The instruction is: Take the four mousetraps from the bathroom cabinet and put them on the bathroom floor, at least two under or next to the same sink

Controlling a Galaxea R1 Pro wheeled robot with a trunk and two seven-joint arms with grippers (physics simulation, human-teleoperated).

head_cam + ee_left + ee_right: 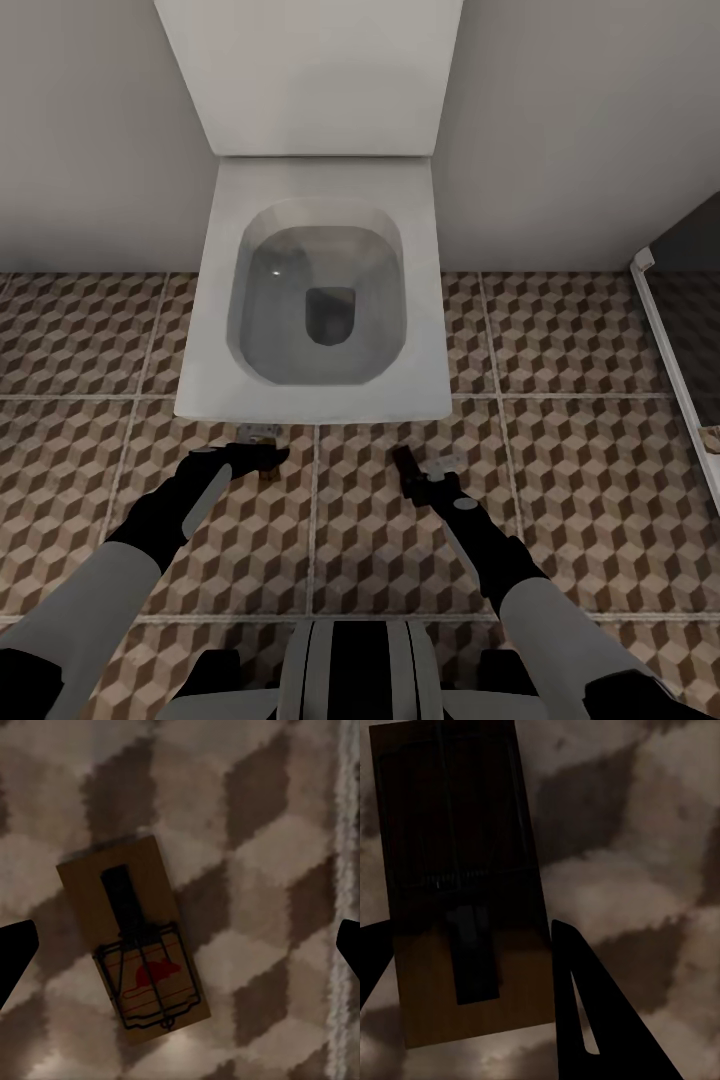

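Observation:
One mousetrap [133,945], a tan board with black wire and a red mark, lies flat on the cube-patterned bathroom floor [270,817]. My left gripper [182,945] hangs above it, open, its dark fingertips [15,949] far apart and off the board. In the head view this gripper [262,456] is low over the tiles just in front of the toilet. A second mousetrap [457,855], dark in shadow, sits between the fingers of my right gripper [472,952], which is shut on it close above the floor [410,466]. The cabinet and the sink are out of view.
A white toilet [320,290] with its lid up stands against the wall straight ahead, its front rim just beyond both grippers. A white-framed panel [665,340] runs along the right side. Patterned tiles [580,470] spread to the left and right of the arms.

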